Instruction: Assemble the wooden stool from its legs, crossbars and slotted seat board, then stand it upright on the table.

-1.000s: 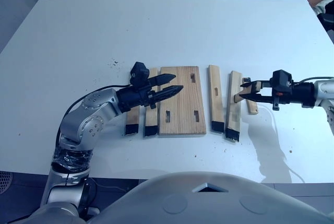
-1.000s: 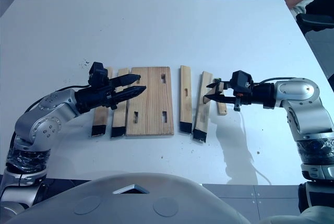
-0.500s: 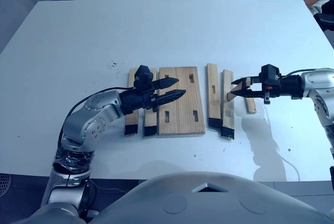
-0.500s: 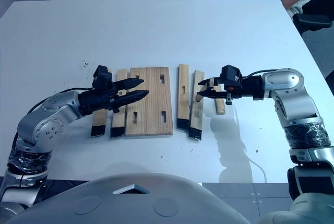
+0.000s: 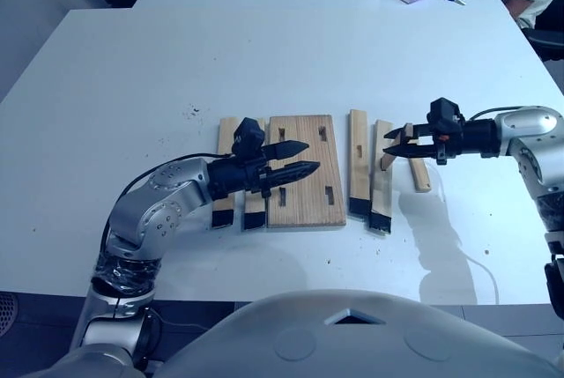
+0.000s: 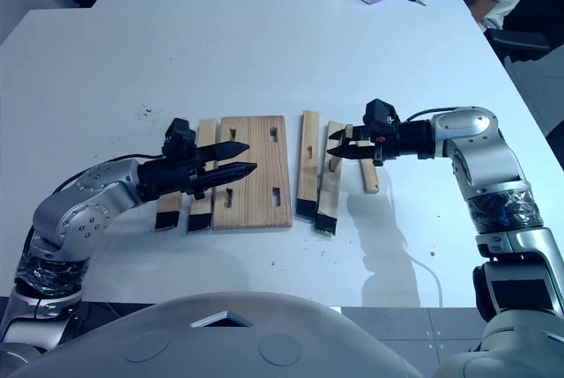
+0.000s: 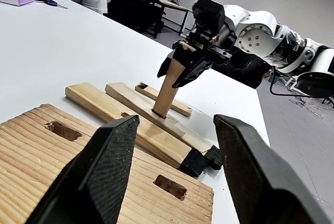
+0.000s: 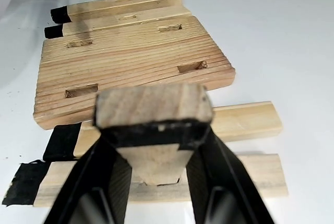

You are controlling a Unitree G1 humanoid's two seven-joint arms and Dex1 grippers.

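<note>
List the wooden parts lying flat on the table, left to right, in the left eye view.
Outer left leg, inner left leg, seat board, inner right leg, outer right leg, loose crossbar.

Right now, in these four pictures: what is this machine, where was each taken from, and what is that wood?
This is a humanoid robot with two arms, each with a two-fingered gripper. Two pictures come from cameras in its head, looking down over the table; the other two from a camera on each wrist. On the table lie stool parts: a slotted seat board, two legs on either side of it, and a loose crossbar at the right. The left gripper hangs open over the board. The right gripper is shut on a second crossbar, tilted, its lower end on a leg.
</note>
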